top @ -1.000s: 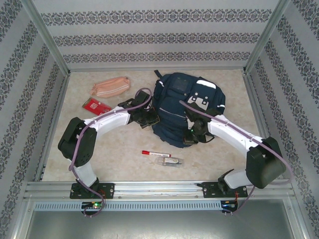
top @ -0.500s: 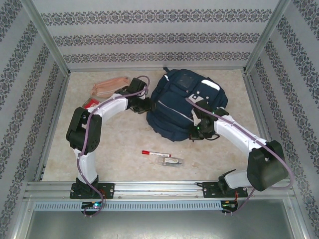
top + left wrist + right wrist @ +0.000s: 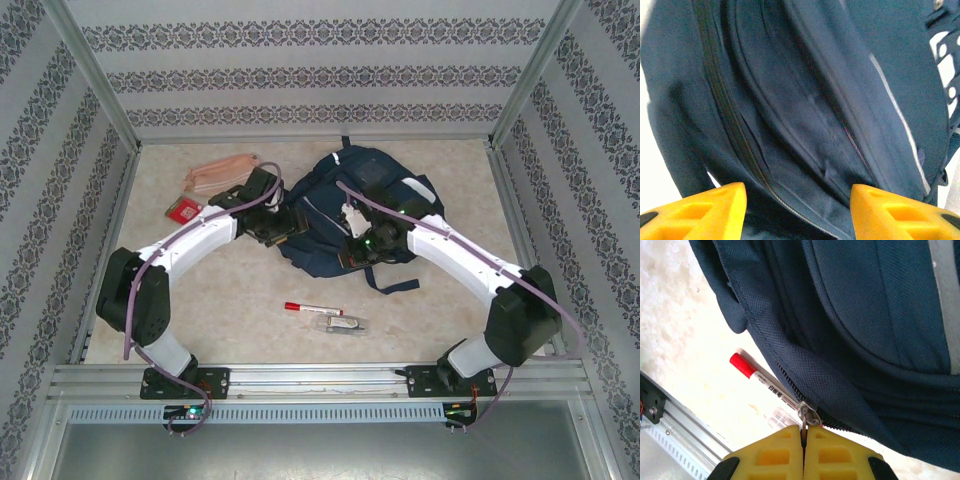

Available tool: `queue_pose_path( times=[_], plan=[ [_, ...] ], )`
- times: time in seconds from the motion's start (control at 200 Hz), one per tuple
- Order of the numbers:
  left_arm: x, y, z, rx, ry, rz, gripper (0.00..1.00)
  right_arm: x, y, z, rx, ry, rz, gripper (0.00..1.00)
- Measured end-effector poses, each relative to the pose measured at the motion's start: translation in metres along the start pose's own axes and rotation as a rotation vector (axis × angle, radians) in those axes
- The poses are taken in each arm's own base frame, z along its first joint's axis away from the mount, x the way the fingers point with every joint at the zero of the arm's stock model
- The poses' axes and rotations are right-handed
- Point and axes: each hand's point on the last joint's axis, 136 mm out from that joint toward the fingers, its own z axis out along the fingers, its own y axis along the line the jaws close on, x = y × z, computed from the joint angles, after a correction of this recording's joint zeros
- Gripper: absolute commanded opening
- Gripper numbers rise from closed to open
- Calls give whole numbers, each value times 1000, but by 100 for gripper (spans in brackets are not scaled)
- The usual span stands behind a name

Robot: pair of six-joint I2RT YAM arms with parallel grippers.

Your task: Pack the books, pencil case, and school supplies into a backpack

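One small red packet [image 3: 184,210] lies to the outer left of the left gripper's fingers, well apart from them; its white marks are too small to read. One salmon-pink pencil case [image 3: 220,173] lies behind and to the left of those fingers, with its right end hidden under the left arm's wrist. The left gripper [image 3: 277,231] sits at the left edge of the one navy backpack [image 3: 385,190]. In the left wrist view the left gripper [image 3: 797,215] has its two yellow fingers [image 3: 700,210] standing apart with nothing clamped. The backpack [image 3: 805,100], its folds and zip lines, lies just ahead of and between them, but whether the pads touch the fabric cannot be told. One white marker with a red cap [image 3: 312,309] and one clear-wrapped greyish item [image 3: 345,324] lie side by side on the table, nearer the arm bases than both sets of fingers. What the wrapper holds is not legible. The right gripper [image 3: 358,250] is at the backpack's near edge, its fingers hard to make out from above. In the right wrist view the right gripper [image 3: 804,442] has its fingers pressed together on one small metal zip pull [image 3: 804,415] at the hem of the backpack [image 3: 865,315]. The marker [image 3: 760,379] lies just left of the fingertips, and the clear-wrapped item [image 3: 780,416] is partly hidden behind them.
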Motion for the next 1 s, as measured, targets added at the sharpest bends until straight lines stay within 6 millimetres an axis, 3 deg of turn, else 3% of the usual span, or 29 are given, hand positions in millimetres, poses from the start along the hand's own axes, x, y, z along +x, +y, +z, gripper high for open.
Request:
queue_pose_path(
  times=[0.075,0.215,0.285,0.36,0.435,0.55,0.684,0.999],
  plan=[
    [11,1,6,-15,21,-29,59,4,2,5,1,22,-6,0],
    [14,1,11,-44,2,-55,59,6,4,8,1,32,-13,0],
    [15,5,18,-66,-1,-72,55,7,5,9,0,34,-16,0],
    [14,13,29,-100,-2,-95,37,7,5,9,1,36,-17,0],
    [14,19,37,-124,4,-103,0,9,3,10,12,43,-13,0],
    [14,20,38,-129,6,-97,0,18,-7,12,55,63,7,0],
    [12,9,33,-103,20,-80,0,41,-33,15,131,101,44,0],
    [12,2,25,-46,85,-83,0,40,-124,4,433,166,102,0]
  ],
)
